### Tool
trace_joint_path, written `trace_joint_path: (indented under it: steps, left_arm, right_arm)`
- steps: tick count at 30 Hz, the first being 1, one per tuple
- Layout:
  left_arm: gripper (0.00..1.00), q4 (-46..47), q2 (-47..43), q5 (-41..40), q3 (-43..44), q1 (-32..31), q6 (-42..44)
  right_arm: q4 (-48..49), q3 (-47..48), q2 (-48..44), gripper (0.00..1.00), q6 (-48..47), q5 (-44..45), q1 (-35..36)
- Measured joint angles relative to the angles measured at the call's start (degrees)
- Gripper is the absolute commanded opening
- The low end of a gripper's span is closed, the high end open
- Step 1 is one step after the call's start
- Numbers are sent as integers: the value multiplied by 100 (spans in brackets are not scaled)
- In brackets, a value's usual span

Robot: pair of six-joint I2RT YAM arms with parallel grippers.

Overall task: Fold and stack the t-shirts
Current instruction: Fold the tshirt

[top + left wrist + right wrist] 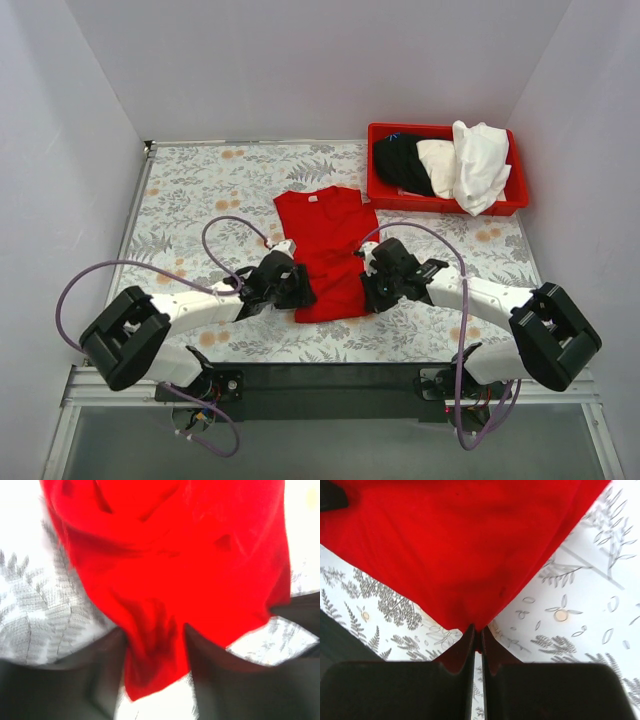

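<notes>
We see the red t-shirt (pixel 325 250) spread mid-table (pixel 200 190), its near right corner pinched in the closed right gripper (pixel 476 632), its near left hem between the left gripper's (pixel 154 630) parted jaws.

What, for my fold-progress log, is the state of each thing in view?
red t-shirt: lying flat, sleeves spread out.
left gripper: open, shirt hem between its fingers.
right gripper: shut on red t-shirt's corner.
black t-shirt: crumpled in red bin.
cream t-shirt: crumpled in red bin.
white t-shirt: crumpled, draped over bin rim.
</notes>
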Motion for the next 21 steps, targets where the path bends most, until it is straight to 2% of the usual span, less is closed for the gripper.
trace_joint_path:
  steps: [1,2,3,5,11,21]
  left_arm:
    - [57,-87,-144,-13,-57,-44,-57]
    - [76,-214,-337,-39,-133,-98,-166]
    - [82,-321,-487,-55,-181,-136,-212]
    - [88,-496,-769,-105,-221,-201,-356]
    - [88,-1058,-1493,-245,-551,-374,-750]
    - [78,-1506,-1864,-479,-686,-953,-1364]
  right_arm:
    - [-50,-42,-50,1,31,-9,46]
    - [-85,-81,-76,1,61,-24,81]
    - [-111,-107,-85,1,79,-28,109]
    - [-164,-127,-83,1,116,-26,140]
    - [-177,-127,-85,2,229,-11,208]
    - [-72,-216,-85,2,306,-9,254]
